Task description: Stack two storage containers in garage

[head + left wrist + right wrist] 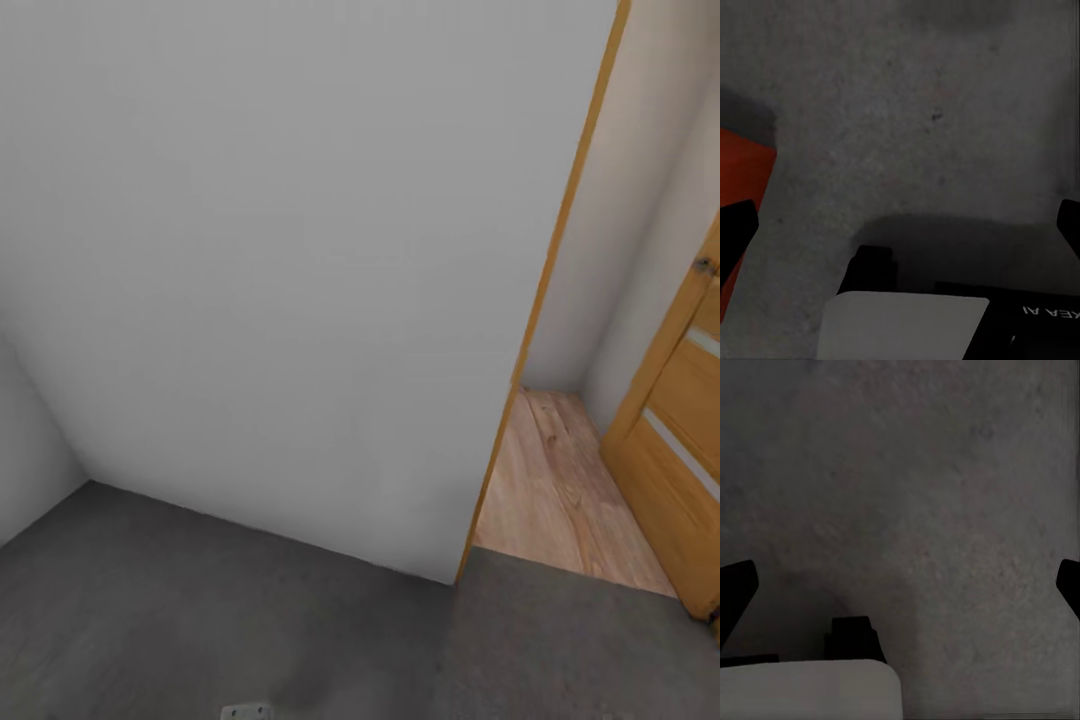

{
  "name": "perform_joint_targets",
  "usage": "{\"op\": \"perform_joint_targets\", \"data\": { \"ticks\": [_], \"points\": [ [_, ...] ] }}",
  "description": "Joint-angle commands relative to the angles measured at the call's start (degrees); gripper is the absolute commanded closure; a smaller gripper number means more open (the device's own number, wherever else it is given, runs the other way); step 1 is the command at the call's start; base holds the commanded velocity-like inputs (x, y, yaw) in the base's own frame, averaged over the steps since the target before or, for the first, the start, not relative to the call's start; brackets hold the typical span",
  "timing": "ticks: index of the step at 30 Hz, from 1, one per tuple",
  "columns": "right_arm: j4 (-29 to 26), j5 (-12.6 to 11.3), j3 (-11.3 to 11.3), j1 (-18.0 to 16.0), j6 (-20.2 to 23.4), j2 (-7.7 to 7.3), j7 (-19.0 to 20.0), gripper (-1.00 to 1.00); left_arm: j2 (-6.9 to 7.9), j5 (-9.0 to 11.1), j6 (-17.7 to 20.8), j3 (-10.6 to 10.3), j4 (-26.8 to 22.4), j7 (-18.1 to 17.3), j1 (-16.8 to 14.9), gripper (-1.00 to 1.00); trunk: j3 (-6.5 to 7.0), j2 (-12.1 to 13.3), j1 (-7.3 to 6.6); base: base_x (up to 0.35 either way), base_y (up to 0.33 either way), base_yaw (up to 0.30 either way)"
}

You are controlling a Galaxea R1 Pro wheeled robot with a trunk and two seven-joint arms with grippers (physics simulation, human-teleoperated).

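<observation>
I am in the garage, over the rough grey concrete floor (pixel 200 610). In the left wrist view a corner of one orange-red storage container (pixel 742 176) lies on the concrete, off to one side of my left gripper (pixel 902 225). That gripper is open, its dark fingertips (pixel 735 229) far apart with nothing between them. My right gripper (pixel 900 585) is also open over bare concrete (pixel 945 472), holding nothing. The second container is out of view.
A plain white wall (pixel 300 250) stands close ahead, meeting a side wall at the left corner. At the right an orange-wood frame (pixel 545 290) edges a doorway onto light wood planks (pixel 550 480). The orange-wood door (pixel 680 440) with pale slits stands open at far right.
</observation>
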Motion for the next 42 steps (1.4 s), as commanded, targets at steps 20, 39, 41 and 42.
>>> {"op": "perform_joint_targets", "data": {
  "ticks": [20, 39, 41, 42],
  "points": [
    [0.2, -0.6, 0.5, -0.1, -0.3, 0.05, 0.0, -1.00, -0.01, 0.5, 0.2, -0.1, 0.0, 0.1, 0.0, -1.00, 0.44, 0.0, 0.00, 0.000, 0.000, -0.274],
    [0.2, -0.6, 0.5, 3.7, -0.9, 0.07, 2.7, -1.00, -0.09, 0.8, -2.3, -0.1, 0.0, 0.0, 6.7, -1.00, 0.81, 0.0, 0.00, 0.000, 0.000, -0.274],
    [0.2, -0.5, 0.5, 5.8, -1.0, 0.28, 4.5, -1.00, -0.03, 0.9, -3.2, -0.1, 0.0, 0.0, 7.6, -1.00, 0.81, 0.0, 0.00, 0.000, 0.000, -0.274],
    [0.2, -0.5, 0.5, 5.9, -1.0, 0.27, 4.7, -1.00, -0.02, 0.9, -3.2, -0.1, 0.0, 0.0, 7.7, -1.00, 0.81, 0.0, 0.00, 0.000, 0.000, -0.274]
  ]
}}
